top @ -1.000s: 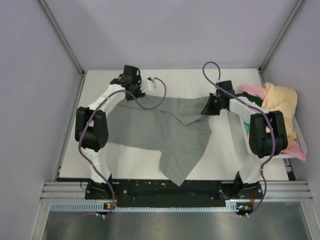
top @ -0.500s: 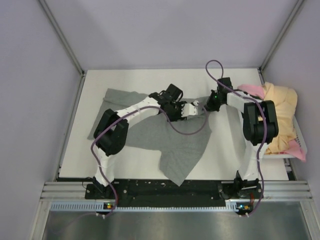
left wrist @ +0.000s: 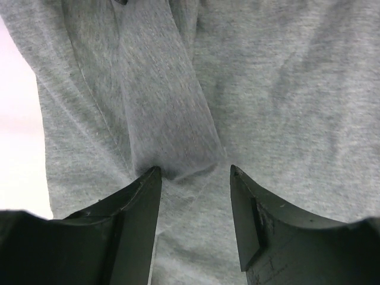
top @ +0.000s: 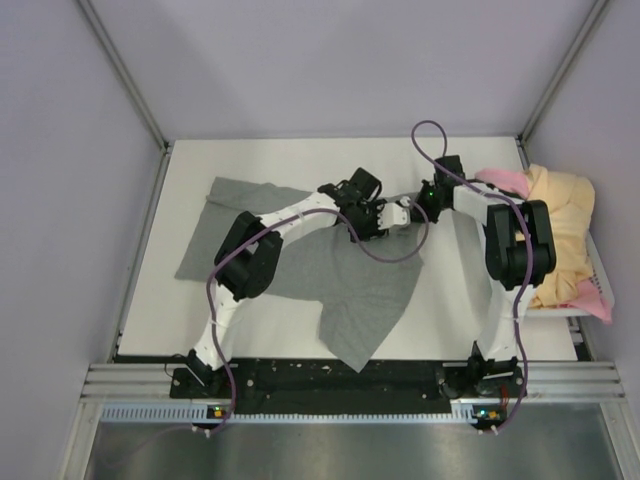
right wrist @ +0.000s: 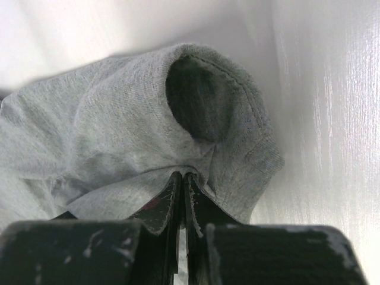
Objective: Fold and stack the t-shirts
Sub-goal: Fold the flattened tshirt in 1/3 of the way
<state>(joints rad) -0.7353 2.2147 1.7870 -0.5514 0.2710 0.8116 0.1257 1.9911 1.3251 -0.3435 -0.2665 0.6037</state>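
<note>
**Grey t-shirt spread mid-table, both grippers at its upper right corner**

Top view: grey t-shirt (top: 365,290) lies partly flat on the white table (top: 300,160), running from the upper left of the table surface down to a pointed corner near the bottom centre. It is creased, with one flap at centre left and the main body at centre. The left arm reaches diagonally across the shirt from lower left to upper centre. The left gripper (top: 393,214) sits over the shirt's upper right edge, just beside the right gripper (top: 424,203); the two nearly meet.

Left wrist view: left gripper (left wrist: 193,173) has its fingers apart, not clamped on anything, with grey cloth filling the frame under them. A raised fold of the cloth runs from top centre down to just past the fingertips. A strip of white table shows at the left edge.

Right wrist view: right gripper (right wrist: 181,176) has its fingers pressed together, pinching the grey t-shirt (right wrist: 119,130) at its edge. A sleeve opening gapes just above the fingertips, centre frame. White table lies to the right.

Right edge of the top view: yellow t-shirt (top: 562,200) and pink t-shirt (top: 503,180) are heaped together, well apart from the grey one's body and partly hidden by the right arm.
</note>
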